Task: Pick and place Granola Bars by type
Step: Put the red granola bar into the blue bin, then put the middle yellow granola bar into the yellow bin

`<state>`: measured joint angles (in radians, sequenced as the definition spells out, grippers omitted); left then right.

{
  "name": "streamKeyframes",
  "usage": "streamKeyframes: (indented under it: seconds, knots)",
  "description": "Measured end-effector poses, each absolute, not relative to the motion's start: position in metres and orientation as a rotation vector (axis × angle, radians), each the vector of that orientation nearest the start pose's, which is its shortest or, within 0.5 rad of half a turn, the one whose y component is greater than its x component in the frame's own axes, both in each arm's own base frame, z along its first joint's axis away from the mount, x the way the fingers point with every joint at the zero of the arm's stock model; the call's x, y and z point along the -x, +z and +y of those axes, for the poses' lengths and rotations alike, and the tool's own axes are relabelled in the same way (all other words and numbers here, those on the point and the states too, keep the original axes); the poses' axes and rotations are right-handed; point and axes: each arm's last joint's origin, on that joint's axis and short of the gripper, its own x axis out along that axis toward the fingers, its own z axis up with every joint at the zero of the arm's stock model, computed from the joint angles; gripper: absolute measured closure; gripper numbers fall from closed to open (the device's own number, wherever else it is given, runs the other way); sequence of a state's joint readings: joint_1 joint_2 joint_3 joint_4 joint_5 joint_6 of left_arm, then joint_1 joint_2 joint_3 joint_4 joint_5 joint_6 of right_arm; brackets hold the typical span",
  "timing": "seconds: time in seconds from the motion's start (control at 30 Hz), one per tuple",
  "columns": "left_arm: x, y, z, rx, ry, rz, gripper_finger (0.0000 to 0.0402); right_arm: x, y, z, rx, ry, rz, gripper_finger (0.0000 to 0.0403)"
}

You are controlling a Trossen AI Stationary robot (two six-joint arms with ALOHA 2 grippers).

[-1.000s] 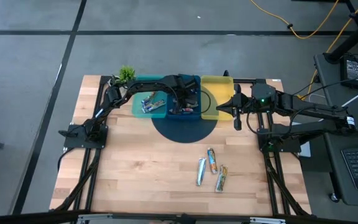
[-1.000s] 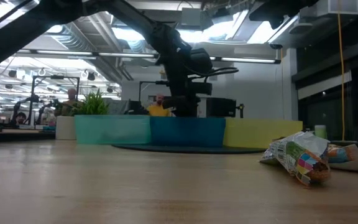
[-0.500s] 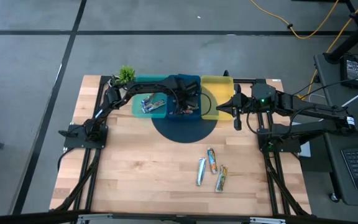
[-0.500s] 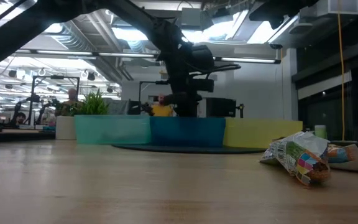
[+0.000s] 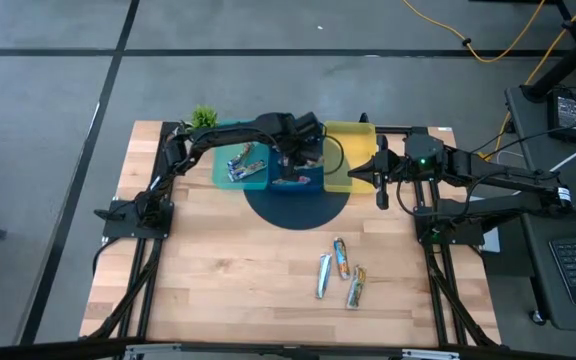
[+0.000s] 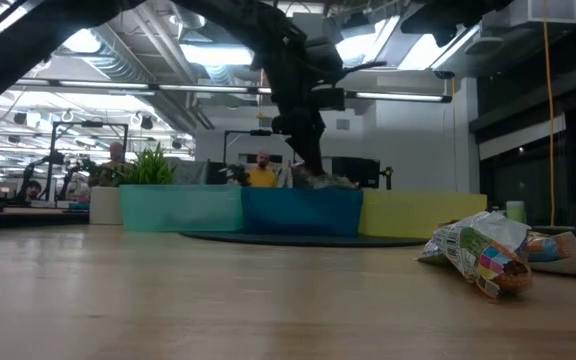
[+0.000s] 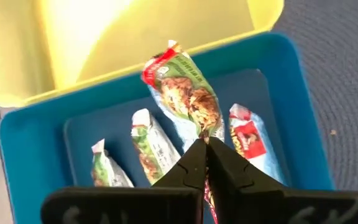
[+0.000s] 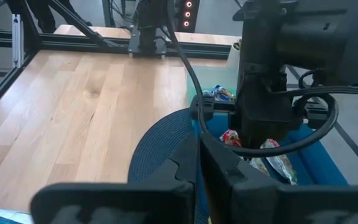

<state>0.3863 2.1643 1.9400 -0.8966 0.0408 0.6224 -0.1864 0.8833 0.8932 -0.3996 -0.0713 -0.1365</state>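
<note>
A multicoloured shiny-wrapped granola bar [image 7: 188,96] is held over the blue rectangular plastic tray [image 5: 298,182] by the left gripper [image 7: 204,144].

The fingers of the left gripper are pinched tight on the wrapper's middle, and the bar hangs above three more multicoloured bars [image 7: 151,146] lying in the blue tray, between the teal tray [image 5: 230,180] and the yellow tray [image 5: 346,132]. The right gripper [image 5: 353,175] is kept closed and empty beside the yellow tray. Three further bars [image 5: 339,271] are seen on the wooden table [image 5: 218,280], well apart from the trays.
</note>
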Motion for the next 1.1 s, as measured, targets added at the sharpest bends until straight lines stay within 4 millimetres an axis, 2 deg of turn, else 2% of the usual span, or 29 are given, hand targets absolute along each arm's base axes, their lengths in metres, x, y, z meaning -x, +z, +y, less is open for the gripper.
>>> streamKeyframes:
  seconds: [0.23,0.43,0.67,0.93,1.1]
  knots:
    - [-0.432,0.225,0.179,-0.309,-0.055,1.165,0.0400,-0.183,0.333,-0.033,0.084,-0.088,0.394,0.0383]
    - [-0.436,0.198,0.184,-0.297,-0.078,1.222,0.0399,-0.183,0.333,-0.032,0.058,-0.092,0.393,0.0383]
    - [-0.436,0.197,0.184,-0.292,-0.079,1.222,0.0389,-0.183,0.333,-0.032,0.028,-0.097,0.392,0.0383]
    - [-0.433,0.197,0.184,-0.274,-0.079,1.248,0.0322,-0.183,0.333,-0.032,0.030,-0.097,0.392,0.0383]
    - [-0.427,0.216,0.177,-0.269,-0.080,1.242,0.0300,-0.183,0.333,-0.032,0.031,-0.097,0.393,0.0383]
